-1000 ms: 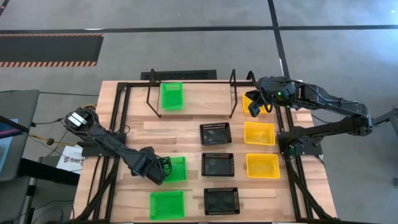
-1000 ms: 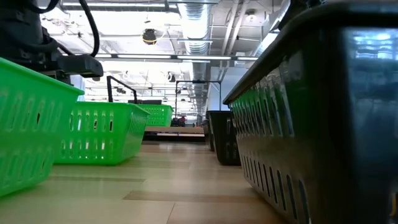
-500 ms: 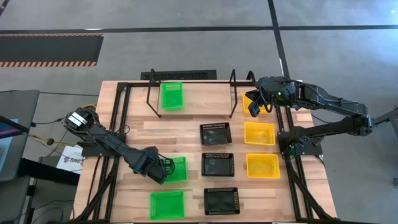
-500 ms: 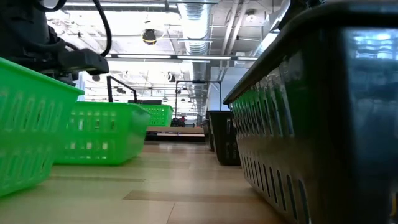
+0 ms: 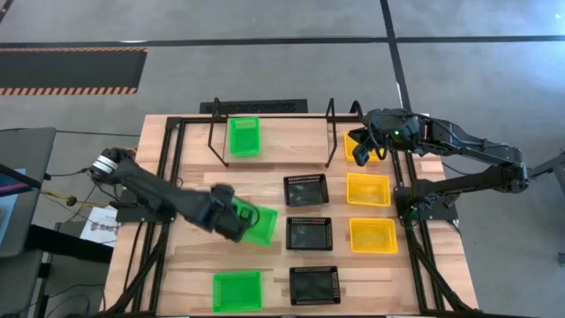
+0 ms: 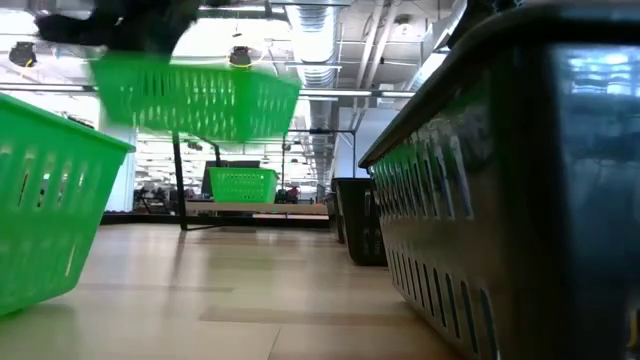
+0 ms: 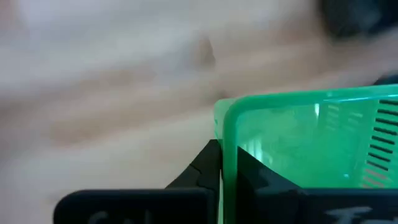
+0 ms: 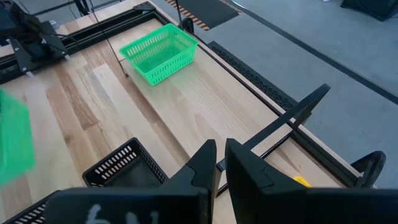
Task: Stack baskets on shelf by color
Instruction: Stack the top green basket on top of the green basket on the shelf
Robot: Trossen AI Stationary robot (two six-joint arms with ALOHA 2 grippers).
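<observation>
My left gripper (image 5: 234,221) is shut on a green basket (image 5: 258,225) that hangs above the table's middle left, also seen high in the low view (image 6: 195,95). Another green basket (image 5: 244,137) rests by its bottom on the shelf (image 5: 287,137). A third green basket (image 5: 237,290) lies near the front edge. Three black baskets (image 5: 309,233) stand in a middle column, and two yellow baskets (image 5: 368,188) right of them. My right gripper (image 5: 362,150) hovers over the shelf's right end above another yellow basket (image 5: 352,141), its fingers (image 8: 211,163) a narrow gap apart, with nothing between them. My left gripper pinches the green basket's side wall at the rim (image 7: 230,134), close to a corner, with one finger inside the basket and one outside. The fingers come steeply from above, from the table's left. The basket is lifted clear of the table and turned askew.
Black frame rails (image 5: 172,177) run along both sides of the table. The shelf's black wire ends (image 5: 213,132) stand up from the plank. A black basket (image 6: 520,180) fills the low view's right. Bare wood shows between the shelf and the basket columns.
My left gripper has taken hold of the middle green basket and risen with it, going a little toward the far edge while its wrist rolled. The basket, resting on the table a second ago, now hangs clear of it and is turned askew.
</observation>
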